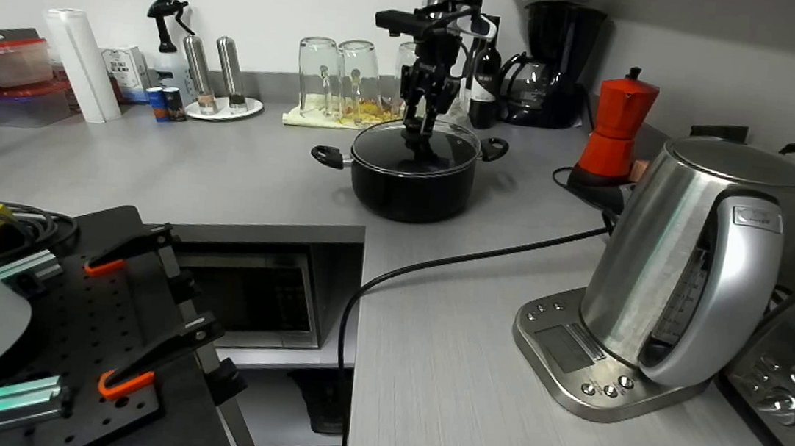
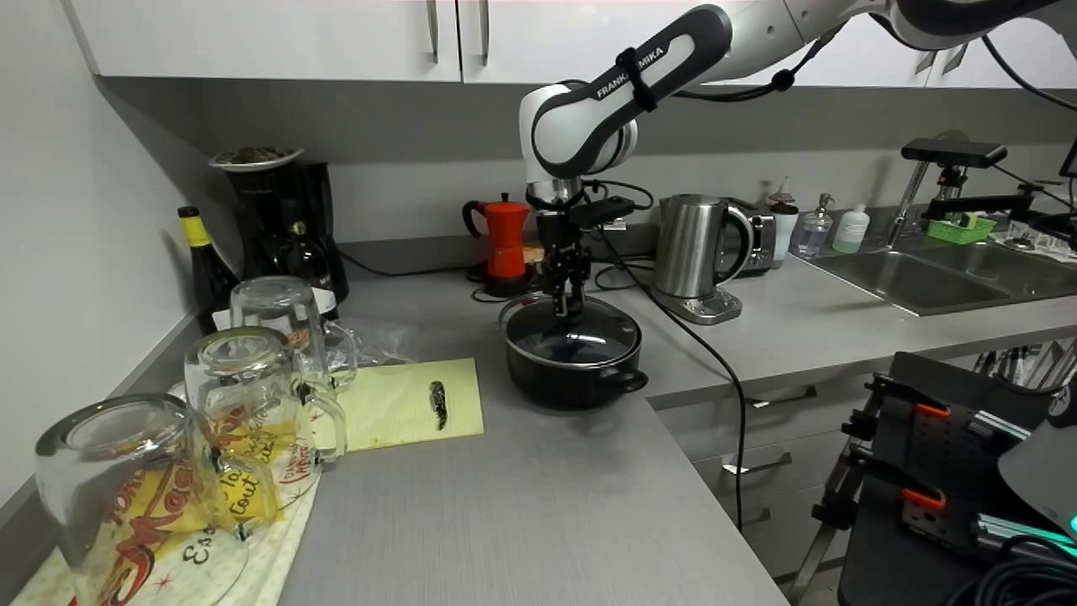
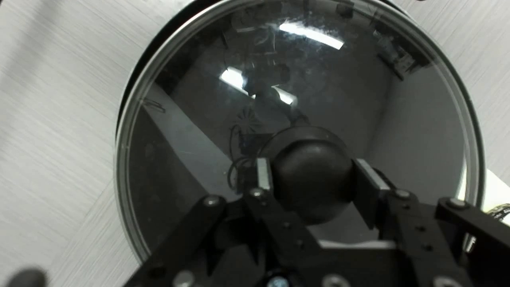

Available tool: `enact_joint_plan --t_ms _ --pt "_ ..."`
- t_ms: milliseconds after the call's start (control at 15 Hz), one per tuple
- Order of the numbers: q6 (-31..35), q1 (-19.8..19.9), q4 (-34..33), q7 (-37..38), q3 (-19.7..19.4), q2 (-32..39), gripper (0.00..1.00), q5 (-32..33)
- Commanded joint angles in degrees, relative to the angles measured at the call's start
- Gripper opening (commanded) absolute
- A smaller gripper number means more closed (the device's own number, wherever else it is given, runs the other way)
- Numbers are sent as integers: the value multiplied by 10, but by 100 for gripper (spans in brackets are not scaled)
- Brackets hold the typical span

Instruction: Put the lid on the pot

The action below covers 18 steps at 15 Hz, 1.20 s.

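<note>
Bright refl. glare on lid [image 3: 310,105], wrist vw

In an exterior view, we are reading "FRANK" and "MIKA" on the arm [image 2: 757,44], with a black strap [image 2: 635,80] crossing between. Around the mugs [image 2: 244,362] we are seeing red and black lettering [image 2: 244,502], "Es" showing, but we are not managing to tell whether mugs or cloth [image 2: 282,551] are bearing it. On the box [image 1: 126,73] and the kettle [image 1: 649,257] we are finding marks too small for reading.
</note>
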State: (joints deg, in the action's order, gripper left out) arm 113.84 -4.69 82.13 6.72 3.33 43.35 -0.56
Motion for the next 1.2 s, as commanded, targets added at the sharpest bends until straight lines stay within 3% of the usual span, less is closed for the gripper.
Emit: enact_joint_plan --t_ms 0,1133 --pt "12 7 34 -17 3 -26 26 -18" --pt "40 11 89 -16 1 -61 26 -18"
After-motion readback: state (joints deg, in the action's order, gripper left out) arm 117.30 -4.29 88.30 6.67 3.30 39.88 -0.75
